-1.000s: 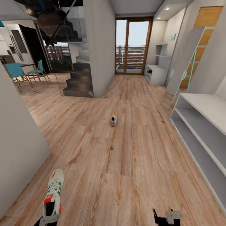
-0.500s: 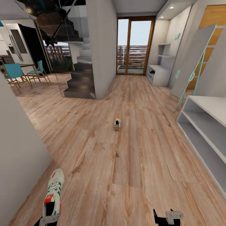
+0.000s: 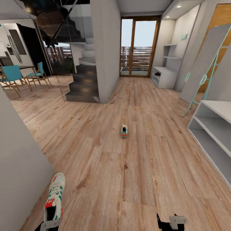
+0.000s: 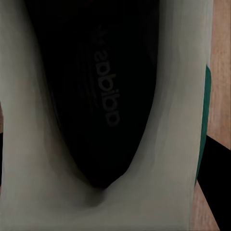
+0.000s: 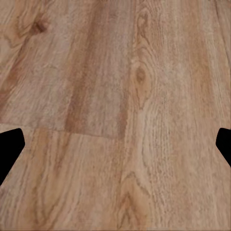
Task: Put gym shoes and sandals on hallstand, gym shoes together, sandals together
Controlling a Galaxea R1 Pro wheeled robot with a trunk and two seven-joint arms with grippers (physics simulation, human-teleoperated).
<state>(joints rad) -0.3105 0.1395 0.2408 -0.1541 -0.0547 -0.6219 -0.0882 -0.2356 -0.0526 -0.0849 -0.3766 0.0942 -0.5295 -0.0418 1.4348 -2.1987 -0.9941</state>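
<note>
One shoe (image 3: 54, 199) is clamped in the left gripper (image 3: 49, 224), lower left; the other shoe (image 3: 124, 131) sits mid-frame on the floor (image 3: 154, 166). Right gripper (image 3: 170, 222) hangs spread and empty. Rack (image 3: 211, 128) is at the right edge, so a sharp turn could shake the held shoe loose. Left wrist view gives its dark insole (image 4: 103, 96), hidden from the head view.

Hallstand (image 3: 214, 134) cut by frame edge

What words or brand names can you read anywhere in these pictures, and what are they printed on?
"adidas": faint grey print on the dark insole of the gym shoe in the left gripper, seen close in the left wrist view.
Green sign on the far wall: too small to read.
Second gym shoe on the floor: too small to read.
</note>
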